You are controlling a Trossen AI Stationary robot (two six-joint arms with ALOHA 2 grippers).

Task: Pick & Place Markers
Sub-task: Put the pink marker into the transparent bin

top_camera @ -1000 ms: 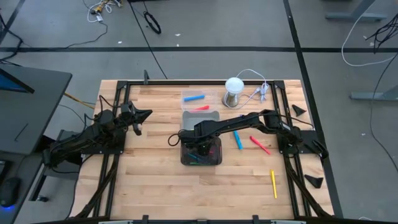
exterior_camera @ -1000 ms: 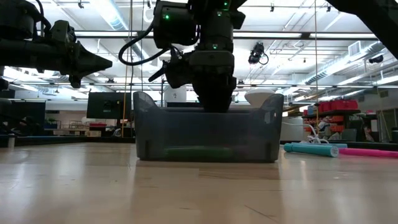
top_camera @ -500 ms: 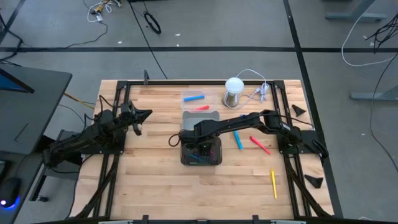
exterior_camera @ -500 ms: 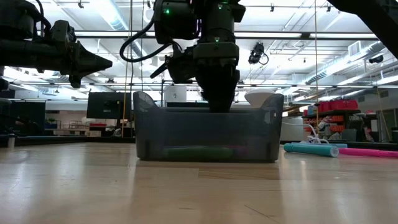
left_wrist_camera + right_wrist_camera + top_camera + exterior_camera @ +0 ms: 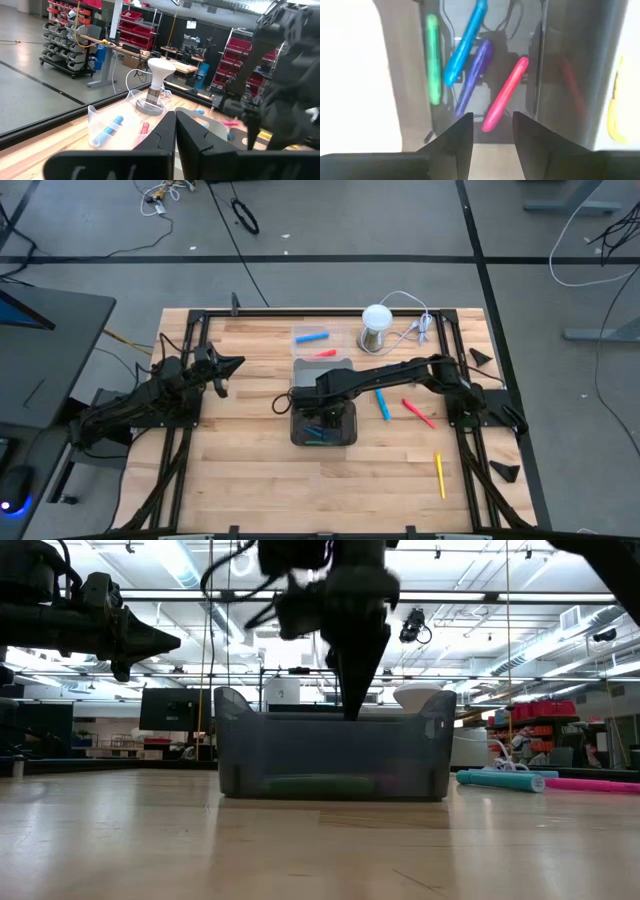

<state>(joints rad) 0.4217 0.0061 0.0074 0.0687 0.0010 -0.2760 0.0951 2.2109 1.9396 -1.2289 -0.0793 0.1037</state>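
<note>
**Markers gather in the bin as the right arm hangs above it**

Markers in green, blue, purple and pink lie loose on the floor of the dark grey bin, directly beneath the fingertips of the right gripper. Its two fingers stand apart with a clear gap between them and nothing in it; the pink marker lies nearest below that gap. In the level view the fingers point down at the bin's rim, not deep inside.

More markers wait well off to the side of those fingers: a blue marker and a red marker on the bare wood just beside the bin, a yellow marker nearer the table's edge, and two more in the clear tray beyond the bin.

The drop looks done, so the sound move is probably to lift straight up clear of the bin walls before swinging toward the blue marker, keeping the fingers spread and lining them across its length.

The left gripper waits at the table's left side, fingers pressed together and empty.
</note>
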